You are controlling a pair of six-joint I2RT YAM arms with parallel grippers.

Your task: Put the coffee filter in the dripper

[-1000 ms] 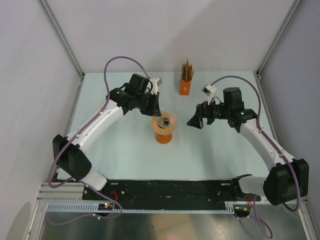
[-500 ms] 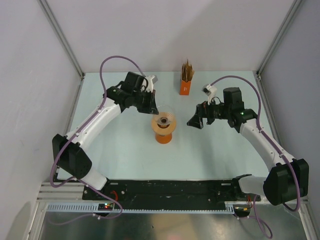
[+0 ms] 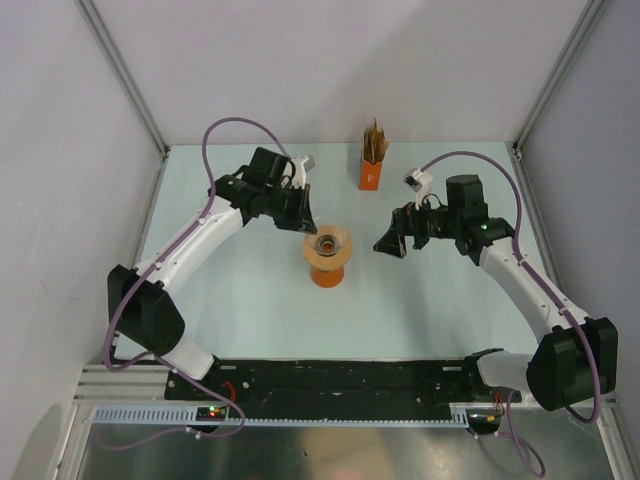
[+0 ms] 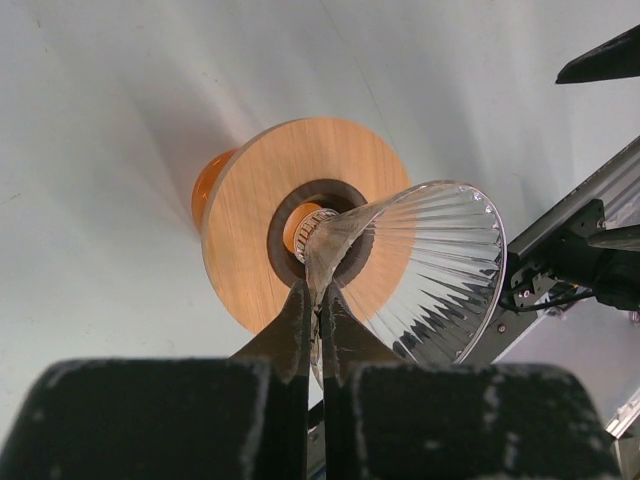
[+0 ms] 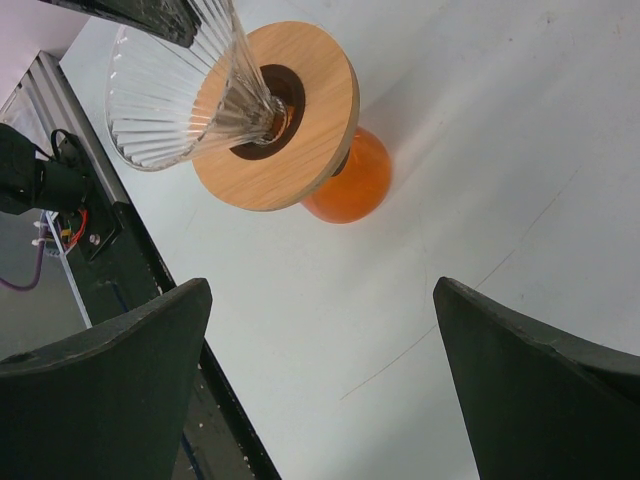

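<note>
Progress is small: left tool [image 4: 318, 320] is closed on the wall of the dripper [image 4: 430, 270], whose tip sits in the wooden ring [image 4: 255, 215] on the orange beaker [image 5: 355, 185]. Right tool [image 5: 322, 290] is wide open (holding nothing). No coffee filter lies in the dripper; brown papers [image 3: 376, 140] stand in the orange box [image 3: 369, 176].

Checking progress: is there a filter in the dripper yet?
No, it is empty: the dripper shows only bare clear ribs, with no brown paper inside.

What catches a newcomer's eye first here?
The clear ribbed dripper, tilted in the wooden disc atop the orange beaker mid-table, its wall pinched by the left fingers. The right fingers gape wide to its right; an orange box of brown papers stands at the back.
</note>
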